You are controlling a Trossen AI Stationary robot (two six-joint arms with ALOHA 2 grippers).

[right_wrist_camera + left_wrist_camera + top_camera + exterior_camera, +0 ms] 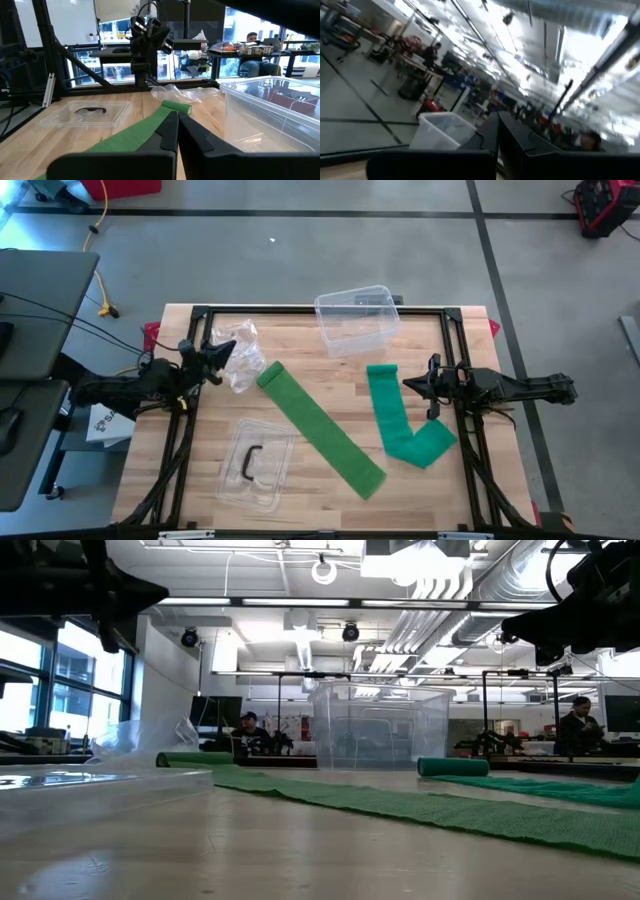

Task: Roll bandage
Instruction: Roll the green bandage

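Two green bandages lie unrolled on the table [210,480]: a long one [320,430] running diagonally across the middle, a folded one [400,425] to its right. No rolling has begun, I judge. Left gripper [218,356] and right gripper [412,383] hover empty, jaws together, each near a bandage's far end. Next, one must open, descend and pinch an end.

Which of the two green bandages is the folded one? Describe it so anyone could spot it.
On the wooden table, look near the right gripper. The folded bandage runs from a rolled end down to a bend, doubling back. The other bandage lies straight and diagonal.
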